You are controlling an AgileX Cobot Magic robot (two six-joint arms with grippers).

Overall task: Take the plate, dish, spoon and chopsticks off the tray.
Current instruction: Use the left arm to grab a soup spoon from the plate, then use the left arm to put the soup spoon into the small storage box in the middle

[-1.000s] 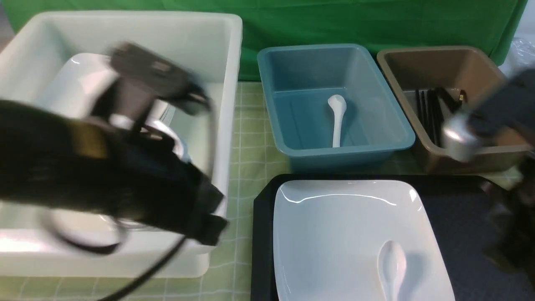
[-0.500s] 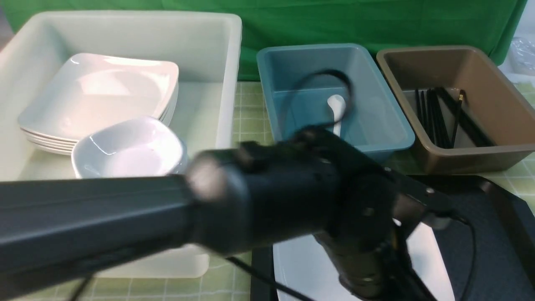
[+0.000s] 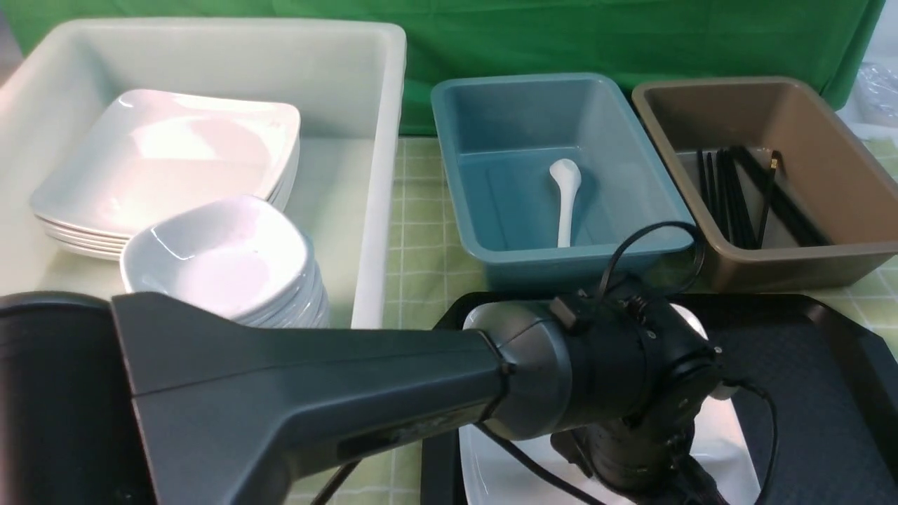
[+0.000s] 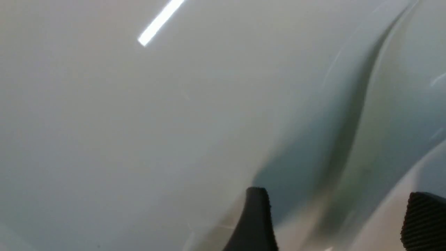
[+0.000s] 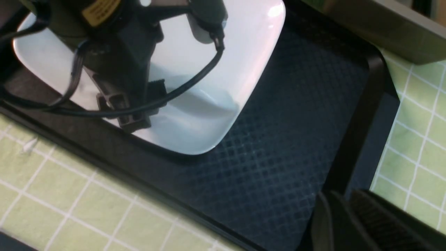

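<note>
The large white plate (image 3: 722, 438) lies on the black tray (image 3: 807, 365); my left arm (image 3: 603, 372) covers most of it. In the left wrist view the plate's glossy surface (image 4: 139, 122) fills the frame. My left gripper (image 4: 341, 198) is open just above it, with a curved white shape, perhaps the spoon (image 4: 400, 115), between and beyond the fingers. The spoon is hidden in the front view. My right gripper (image 5: 348, 223) looks shut and empty over the tray's rim (image 5: 352, 139). Small dishes (image 3: 224, 266) are stacked in the white bin. Gold-banded chopsticks (image 3: 769, 186) lie in the brown bin.
The white bin (image 3: 379, 175) at the left also holds a stack of square plates (image 3: 168, 154). The blue bin (image 3: 631, 161) holds another white spoon (image 3: 565, 200). The brown bin (image 3: 828, 140) holds several black sticks. A green checked cloth (image 3: 421, 266) covers the table.
My left arm has swung from the white bin to the right and come down over the plate on the tray. My right arm has drawn back out of the front view.
</note>
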